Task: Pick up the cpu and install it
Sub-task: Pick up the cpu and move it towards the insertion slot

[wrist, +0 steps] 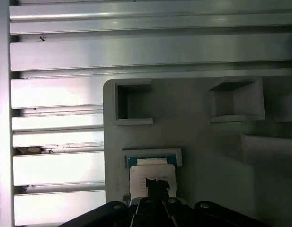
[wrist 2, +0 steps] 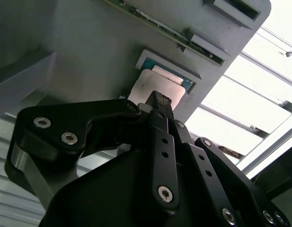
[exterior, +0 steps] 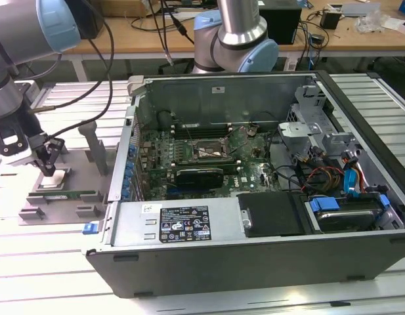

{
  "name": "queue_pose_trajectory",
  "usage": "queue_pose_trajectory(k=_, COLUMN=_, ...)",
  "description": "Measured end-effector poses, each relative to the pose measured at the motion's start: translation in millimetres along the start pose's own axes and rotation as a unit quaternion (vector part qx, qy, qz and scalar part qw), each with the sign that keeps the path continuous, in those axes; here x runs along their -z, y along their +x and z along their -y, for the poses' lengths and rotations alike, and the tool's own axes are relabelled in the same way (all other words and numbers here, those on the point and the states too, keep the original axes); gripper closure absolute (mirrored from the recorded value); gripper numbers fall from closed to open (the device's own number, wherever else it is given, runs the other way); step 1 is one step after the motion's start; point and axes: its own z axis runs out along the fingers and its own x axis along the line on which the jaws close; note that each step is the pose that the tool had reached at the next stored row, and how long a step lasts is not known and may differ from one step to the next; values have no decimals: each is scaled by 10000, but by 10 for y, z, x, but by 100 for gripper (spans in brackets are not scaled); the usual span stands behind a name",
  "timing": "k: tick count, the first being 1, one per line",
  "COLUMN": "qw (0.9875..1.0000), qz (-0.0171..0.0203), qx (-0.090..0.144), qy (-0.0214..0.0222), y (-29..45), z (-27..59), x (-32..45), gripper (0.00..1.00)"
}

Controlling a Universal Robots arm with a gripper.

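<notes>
The cpu (exterior: pixel 56 179) is a small silver square chip on the grey fixture plate (exterior: pixel 31 200), at the exterior view's left. My gripper (exterior: pixel 49 168) reaches down onto it with its black fingers drawn together on the chip. In both wrist views the cpu (wrist 2: pixel 145 86) (wrist: pixel 140 174) sits in a recess (wrist 2: pixel 176 75) (wrist: pixel 153 157) in the fixture. The fingertips (wrist 2: pixel 157 100) (wrist: pixel 157 183) pinch its near edge. The socket frame (exterior: pixel 205 149) lies on the motherboard inside the open computer case (exterior: pixel 255 230).
A long green memory stick (exterior: pixel 65 194) lies on the fixture beside the cpu. Grey posts (exterior: pixel 96 149) rise from the fixture. A second robot arm (exterior: pixel 236 39) stands behind the case. Cables and drive bays (exterior: pixel 340 177) crowd the case's right side. Slatted metal table around.
</notes>
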Motion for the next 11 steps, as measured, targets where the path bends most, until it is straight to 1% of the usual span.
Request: queue_pose_trajectory(k=11, qw=10000, qz=1, qx=7, qy=4, y=5, z=7, x=-21, gripper=89)
